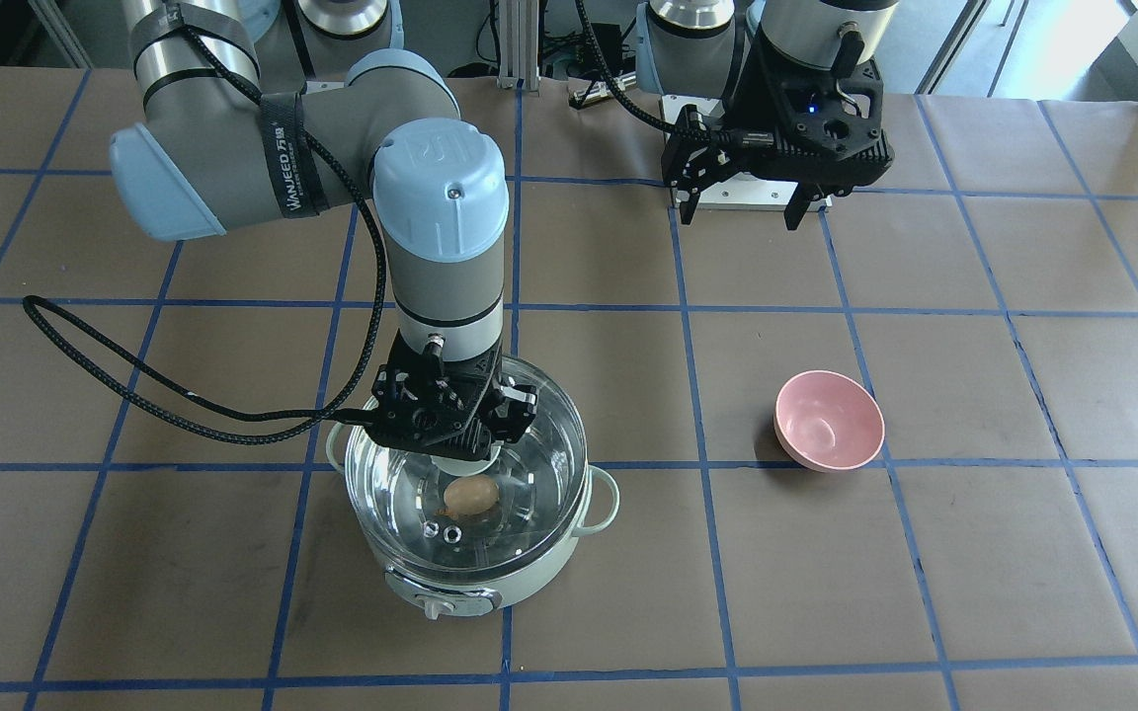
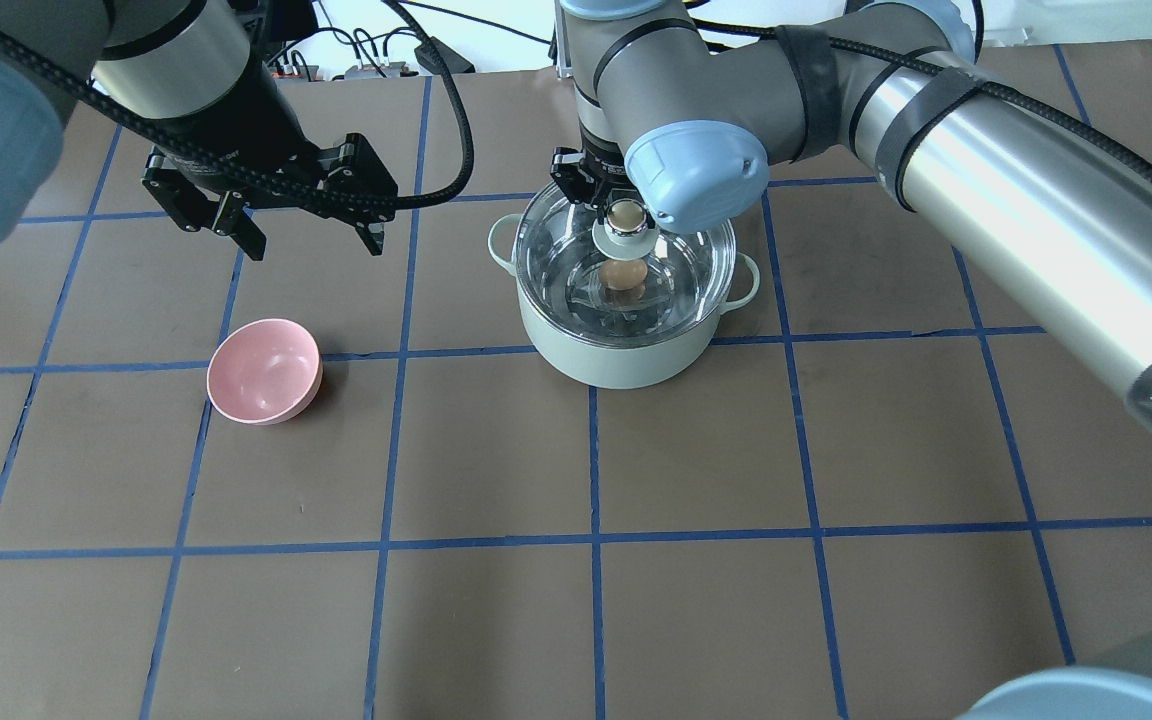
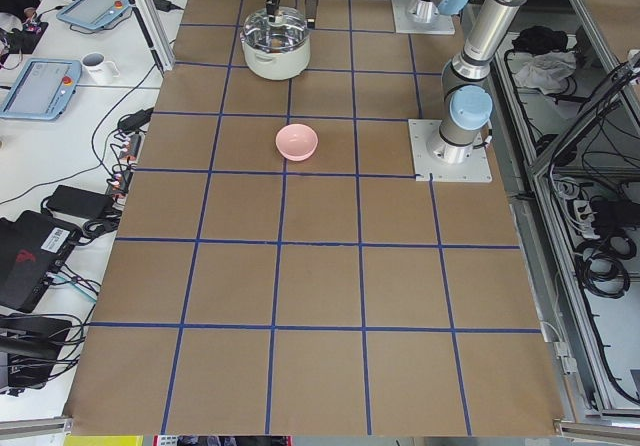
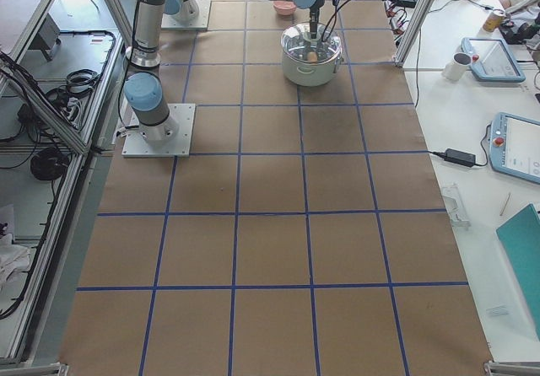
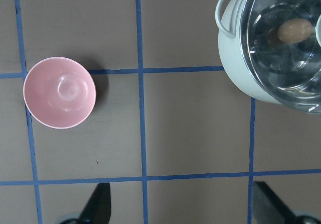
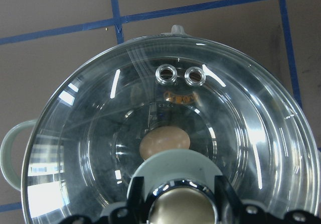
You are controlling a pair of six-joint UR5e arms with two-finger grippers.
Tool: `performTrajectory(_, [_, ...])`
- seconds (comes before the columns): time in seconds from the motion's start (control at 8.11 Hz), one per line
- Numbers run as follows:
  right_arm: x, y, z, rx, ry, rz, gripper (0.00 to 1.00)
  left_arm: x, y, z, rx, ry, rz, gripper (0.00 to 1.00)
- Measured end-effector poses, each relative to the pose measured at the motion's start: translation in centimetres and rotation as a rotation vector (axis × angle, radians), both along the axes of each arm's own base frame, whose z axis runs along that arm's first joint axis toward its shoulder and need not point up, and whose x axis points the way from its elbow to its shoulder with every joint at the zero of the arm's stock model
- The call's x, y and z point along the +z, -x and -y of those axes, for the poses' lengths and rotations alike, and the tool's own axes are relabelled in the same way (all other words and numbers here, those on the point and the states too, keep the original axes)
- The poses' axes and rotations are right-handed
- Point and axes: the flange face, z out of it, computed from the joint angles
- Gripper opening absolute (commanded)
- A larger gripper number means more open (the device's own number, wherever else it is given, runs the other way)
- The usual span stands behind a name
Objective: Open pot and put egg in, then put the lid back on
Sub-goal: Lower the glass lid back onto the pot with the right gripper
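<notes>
Right gripper (image 6: 181, 201), lower centre of frame, clamped on lid (image 6: 90, 133) knob (image 2: 626, 213). Lid looks seated on pot (image 2: 616, 360), egg (image 6: 164, 142) inside, directly beneath. Left gripper (image 2: 314, 245) wide open, empty, well apart.

A robotics lab: two industrial arms (image 3: 465, 111) bolted through steel base plates (image 3: 450, 166) to a counter (image 3: 320, 286) papered brown and gridded in blue tape (image 3: 330, 242), with teach pendants (image 3: 40, 86), power bricks (image 3: 70, 201) and loose cables (image 3: 600, 266) alongside, aluminium framing (image 3: 150, 16) around.
</notes>
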Motion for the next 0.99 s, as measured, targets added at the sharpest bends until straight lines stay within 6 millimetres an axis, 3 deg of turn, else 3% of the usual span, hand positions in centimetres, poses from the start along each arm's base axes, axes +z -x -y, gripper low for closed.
performTrajectory(0.99, [-0.43,-0.26,-0.07,0.005,-0.015,0.023,0.00,-0.01,0.06,-0.07,0.000,0.001,-0.001,1.00])
